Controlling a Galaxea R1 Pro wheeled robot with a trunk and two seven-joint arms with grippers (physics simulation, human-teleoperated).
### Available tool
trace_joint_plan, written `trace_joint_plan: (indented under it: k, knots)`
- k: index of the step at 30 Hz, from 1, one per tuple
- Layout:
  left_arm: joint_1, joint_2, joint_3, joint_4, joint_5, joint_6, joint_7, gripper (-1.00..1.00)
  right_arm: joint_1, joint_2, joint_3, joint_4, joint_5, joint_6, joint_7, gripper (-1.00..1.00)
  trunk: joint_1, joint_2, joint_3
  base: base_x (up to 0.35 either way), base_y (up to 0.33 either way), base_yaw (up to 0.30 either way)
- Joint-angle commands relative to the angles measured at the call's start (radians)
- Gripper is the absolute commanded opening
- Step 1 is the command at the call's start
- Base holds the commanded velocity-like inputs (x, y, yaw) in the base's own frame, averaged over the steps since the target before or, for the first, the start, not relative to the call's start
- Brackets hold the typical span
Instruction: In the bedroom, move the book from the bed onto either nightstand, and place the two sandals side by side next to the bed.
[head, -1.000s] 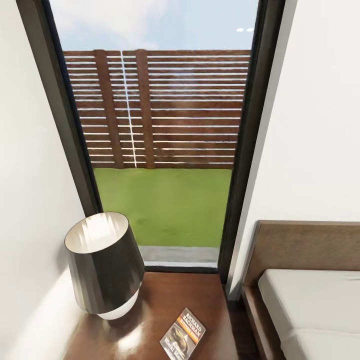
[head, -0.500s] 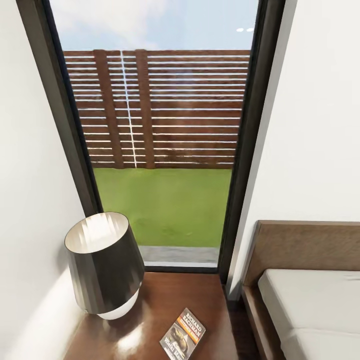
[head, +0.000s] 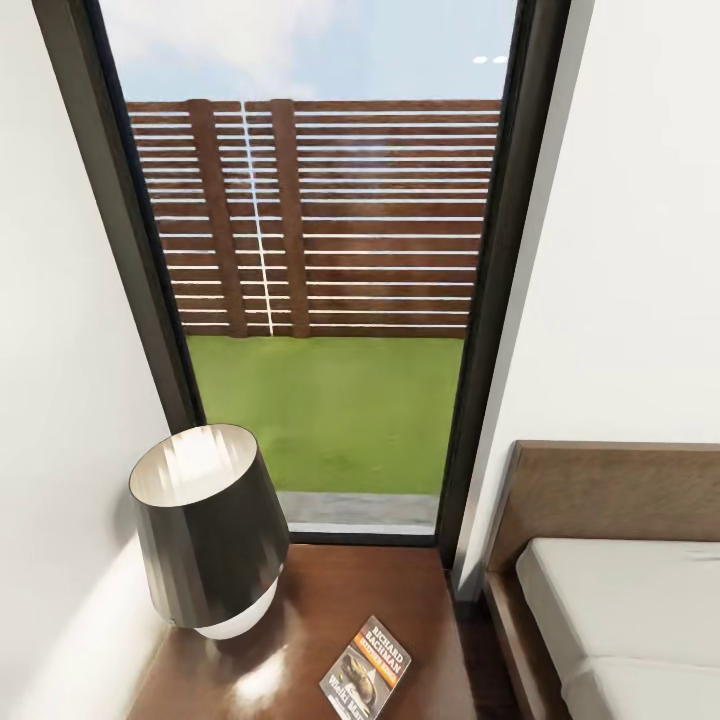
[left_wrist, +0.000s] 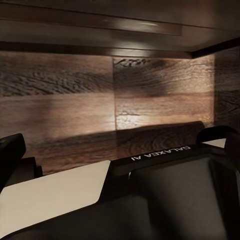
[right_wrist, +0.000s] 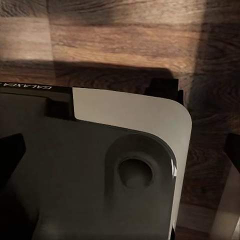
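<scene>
The book lies flat on the nightstand, on the near right part of its dark brown tabletop, cover up, with the orange band and the white author's name turned toward the far right corner. Its lower edge is cut off by the bottom of the head view. To the left of the book on the same tabletop stands a lamp with a dark flared shade, pale inside, and a white base; book and lamp are near one another but apart. Right of the nightstand, across a narrow gap of dark floor, stands the bed, with its brown headboard against the white wall and its pale mattress reaching to the right edge. Behind the nightstand a tall dark-framed window shows green grass, a slatted brown wooden fence and sky. Where the book lies relative to either tool cannot be told from these views. The left wrist view looks over the robot's black and white base, lettered GALAXEA AI, toward the wood plank floor and a dark wooden surface beyond it. The right wrist view looks down on the same base and floor. Whether either tool is released or clenched cannot be told.
</scene>
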Motion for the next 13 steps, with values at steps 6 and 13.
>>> trace_joint_plan:
  k: [6, 13]
  knots:
    - [-0.001, 0.0, 0.008, 0.001, -0.01, -0.005, -0.002, 1.0, -0.001, 0.0, 0.006, 0.002, -0.011, 0.004, 0.005, 1.0, 0.0, -0.001, -0.001, 0.0, 0.0, 0.0]
    - [-0.001, 0.0, 0.008, 0.001, -0.01, -0.005, -0.002, 1.0, -0.001, 0.0, 0.006, 0.002, -0.011, 0.004, 0.005, 1.0, 0.0, -0.001, -0.001, 0.0, 0.0, 0.0]
